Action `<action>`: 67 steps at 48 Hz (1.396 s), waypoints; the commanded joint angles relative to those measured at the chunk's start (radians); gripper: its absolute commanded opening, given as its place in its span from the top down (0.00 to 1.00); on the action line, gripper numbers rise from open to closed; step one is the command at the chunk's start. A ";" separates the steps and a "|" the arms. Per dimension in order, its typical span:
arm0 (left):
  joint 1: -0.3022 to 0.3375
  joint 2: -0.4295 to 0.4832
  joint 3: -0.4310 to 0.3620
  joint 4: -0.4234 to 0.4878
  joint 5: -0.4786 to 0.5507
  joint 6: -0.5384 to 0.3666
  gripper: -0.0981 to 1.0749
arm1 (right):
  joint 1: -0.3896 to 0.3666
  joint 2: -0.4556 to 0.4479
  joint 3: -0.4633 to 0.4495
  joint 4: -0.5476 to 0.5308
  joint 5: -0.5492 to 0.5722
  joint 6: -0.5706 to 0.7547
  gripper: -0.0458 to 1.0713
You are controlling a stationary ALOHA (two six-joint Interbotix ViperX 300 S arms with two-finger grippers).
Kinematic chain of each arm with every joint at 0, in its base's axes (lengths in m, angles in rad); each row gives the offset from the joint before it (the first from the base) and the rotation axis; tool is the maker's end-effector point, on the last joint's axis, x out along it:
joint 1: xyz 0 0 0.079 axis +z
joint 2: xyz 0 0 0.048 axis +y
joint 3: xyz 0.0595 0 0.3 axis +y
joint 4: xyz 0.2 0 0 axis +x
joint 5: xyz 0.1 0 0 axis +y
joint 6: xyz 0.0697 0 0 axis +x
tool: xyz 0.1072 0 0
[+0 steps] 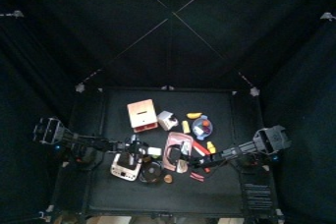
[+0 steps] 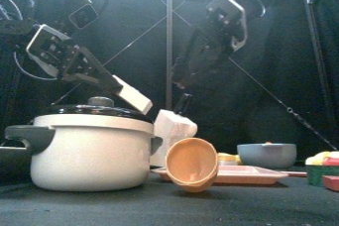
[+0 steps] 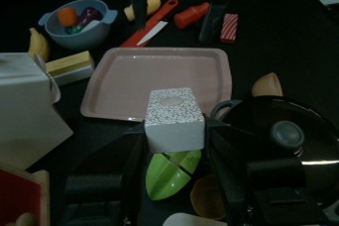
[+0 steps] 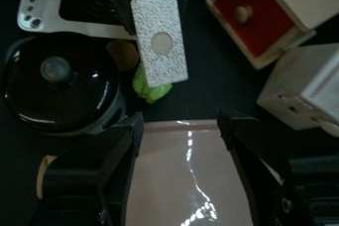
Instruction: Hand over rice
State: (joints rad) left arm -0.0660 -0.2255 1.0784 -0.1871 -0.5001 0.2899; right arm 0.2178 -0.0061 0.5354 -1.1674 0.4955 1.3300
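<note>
The rice [image 3: 175, 116] looks like a white speckled packet with a round window, not a pink one. My left gripper [image 3: 179, 139] is shut on its upper end and holds it in the air above the table. It also shows in the right wrist view [image 4: 162, 37], in the front view [image 2: 133, 94] and in the top view [image 1: 136, 146]. My right gripper [image 4: 181, 136] is open, its jaws wide apart, a short way from the packet and not touching it. A flat pink tray [image 3: 159, 76] with a raised rim lies on the table under my right gripper.
A white pot with a black lid [image 2: 86, 151] stands front left. A salmon-orange box [image 4: 265, 12] and a white carton [image 4: 311, 86] stand behind. A green thing [image 3: 172, 170] lies under the packet. A blue bowl [image 3: 77, 20], a red-handled knife [image 3: 153, 32] and a tan cup [image 2: 192, 161] are nearby.
</note>
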 commanded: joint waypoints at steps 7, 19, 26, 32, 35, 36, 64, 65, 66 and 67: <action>-0.002 -0.009 -0.023 0.003 -0.029 0.002 0.37 | -0.095 0.037 -0.057 -0.037 -0.149 -0.005 0.14; -0.003 -0.009 -0.023 0.003 -0.031 0.002 0.37 | -0.124 0.064 -0.077 -0.069 -0.256 -0.005 0.14; -0.003 -0.009 -0.025 0.005 -0.032 0.002 0.37 | -0.135 0.078 -0.083 -0.069 -0.275 -0.005 0.14; -0.003 -0.009 -0.026 0.005 -0.041 0.003 0.37 | -0.143 0.095 -0.095 -0.069 -0.290 -0.006 0.14; -0.003 -0.009 -0.026 0.005 -0.044 0.003 0.37 | -0.147 0.103 -0.100 -0.069 -0.290 -0.005 0.14; -0.003 -0.009 -0.026 0.008 -0.044 0.003 0.37 | -0.149 0.103 -0.100 -0.071 -0.290 -0.005 0.14; -0.003 -0.009 -0.023 0.028 -0.058 0.000 0.32 | -0.163 0.110 -0.114 -0.072 -0.313 -0.005 0.40; -0.003 -0.008 -0.023 0.028 -0.060 0.000 0.31 | -0.163 0.110 -0.114 -0.071 -0.311 -0.003 0.41; -0.003 -0.008 -0.021 0.028 -0.061 0.000 0.30 | -0.163 0.110 -0.114 -0.071 -0.311 -0.003 0.41; -0.003 -0.009 -0.021 0.029 -0.061 0.000 0.29 | -0.163 0.110 -0.112 -0.069 -0.311 -0.003 0.41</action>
State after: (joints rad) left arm -0.0690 -0.2255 1.0769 -0.1611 -0.5430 0.2915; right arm 0.0629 0.1227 0.4495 -1.2395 0.1825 1.3208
